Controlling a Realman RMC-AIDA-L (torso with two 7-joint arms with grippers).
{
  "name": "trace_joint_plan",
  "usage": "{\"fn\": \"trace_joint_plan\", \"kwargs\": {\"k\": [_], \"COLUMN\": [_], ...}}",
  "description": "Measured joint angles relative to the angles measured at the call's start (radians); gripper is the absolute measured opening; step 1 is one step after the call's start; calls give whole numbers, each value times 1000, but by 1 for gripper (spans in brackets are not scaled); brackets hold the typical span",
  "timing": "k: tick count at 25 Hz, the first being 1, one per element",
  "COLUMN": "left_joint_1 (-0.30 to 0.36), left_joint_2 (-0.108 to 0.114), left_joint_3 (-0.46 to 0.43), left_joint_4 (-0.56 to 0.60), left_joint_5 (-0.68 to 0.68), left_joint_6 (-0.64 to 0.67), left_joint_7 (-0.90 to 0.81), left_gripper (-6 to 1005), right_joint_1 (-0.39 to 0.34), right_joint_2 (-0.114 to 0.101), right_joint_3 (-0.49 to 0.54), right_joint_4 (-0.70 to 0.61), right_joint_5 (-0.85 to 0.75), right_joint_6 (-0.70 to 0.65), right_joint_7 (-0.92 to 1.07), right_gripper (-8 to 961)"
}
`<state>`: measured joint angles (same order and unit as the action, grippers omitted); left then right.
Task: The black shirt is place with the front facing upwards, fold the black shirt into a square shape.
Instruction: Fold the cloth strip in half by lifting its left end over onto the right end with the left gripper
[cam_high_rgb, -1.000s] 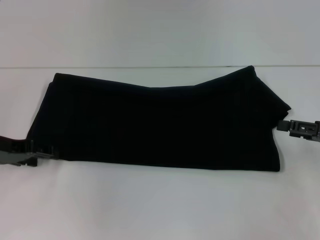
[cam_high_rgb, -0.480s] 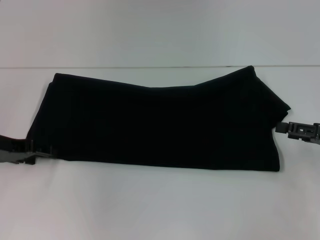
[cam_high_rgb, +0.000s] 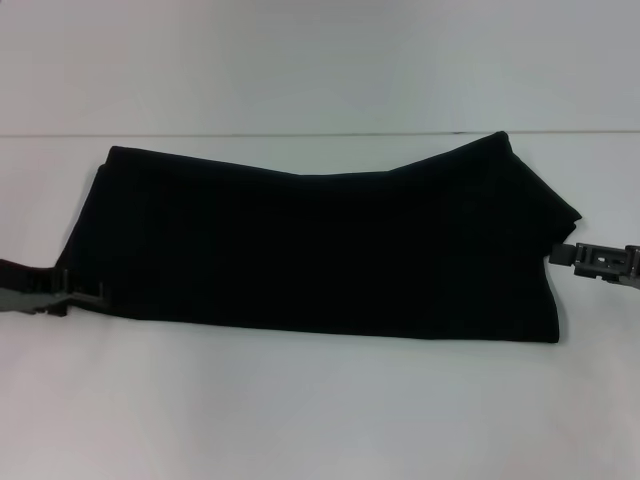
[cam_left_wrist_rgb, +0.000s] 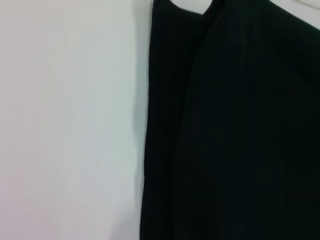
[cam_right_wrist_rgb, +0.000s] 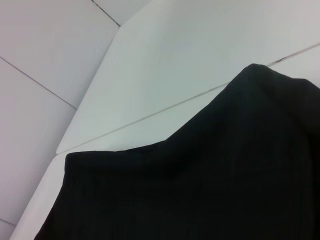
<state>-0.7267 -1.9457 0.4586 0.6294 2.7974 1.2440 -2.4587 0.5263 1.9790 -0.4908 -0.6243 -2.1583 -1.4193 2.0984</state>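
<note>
Left gripper (cam_high_rgb: 85, 296) at the shirt's (cam_high_rgb: 320, 245) left end, near-left corner; jaws low on the worktop (cam_high_rgb: 320, 410), at the cloth edge, not clamped. Right gripper (cam_high_rgb: 560, 256) at the right end, tips against the hem about midway along that edge; jaw state can't tell, since the wrist views show only cloth and no fingers.

Shirt lying mid-worktop as a long band, already folded lengthwise, running left to right, far edge close to the worktop's back edge. Right end humped at the far-right corner; left end layered, layers slightly offset in the left wrist view.

Likely step: end-to-end fold to shorten the band toward a square. To do it well:
- Confirm all layers caught at each end before lifting; offset layers on the left are prone to slip.
- Lift only enough to clear, carry one end over the other, keep tension even.
- Align near edges first, then flatten the far-right hump.
</note>
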Motion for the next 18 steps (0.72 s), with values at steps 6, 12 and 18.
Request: {"fn": "trace_joint_plan", "kwargs": {"k": [6,12,18], "left_joint_1": [-5,-7,-14], "left_joint_2": [-6,-4,1], "left_joint_3": [-3,-2,1], "left_joint_4": [-13,-9,-10], "left_joint_5": [-21,-57,-56], "left_joint_6": [-32,-31,-36], "left_joint_7": [12,25,27], "left_gripper": [722,722,721], "right_joint_1": [1,2,1], "right_joint_2": [0,0,0], "right_joint_3": [1,2,2], "right_joint_4": [0,1,5], "right_joint_5": [0,0,0], "right_joint_6": [3,9,14], "right_joint_7": [0,0,0], "right_gripper": [775,775,775]}}
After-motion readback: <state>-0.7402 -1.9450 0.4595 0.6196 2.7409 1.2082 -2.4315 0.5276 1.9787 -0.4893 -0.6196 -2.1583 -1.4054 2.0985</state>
